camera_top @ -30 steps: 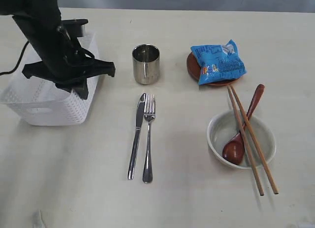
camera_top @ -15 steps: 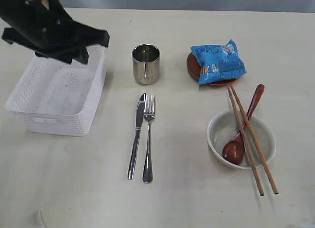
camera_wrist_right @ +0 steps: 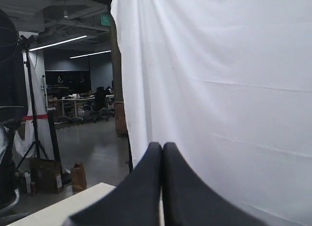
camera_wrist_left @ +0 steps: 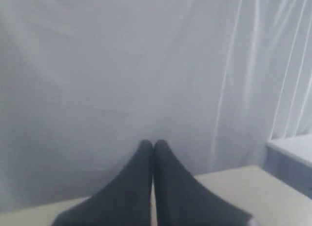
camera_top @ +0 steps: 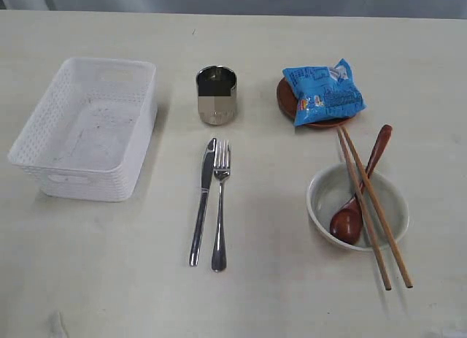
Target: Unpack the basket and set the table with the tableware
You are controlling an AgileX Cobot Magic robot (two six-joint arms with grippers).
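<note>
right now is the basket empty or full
Empty. The exterior view looks down into the basket and only its bare white floor shows.

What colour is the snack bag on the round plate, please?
The snack bag is blue; exterior view.

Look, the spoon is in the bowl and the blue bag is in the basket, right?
No. The spoon is in the bowl, but the blue bag lies on the plate, not in the basket. The exterior view shows it.

1 basket (camera_top: 87, 186), 1 cup (camera_top: 217, 97), 2 chopsticks (camera_top: 377, 206)
</note>
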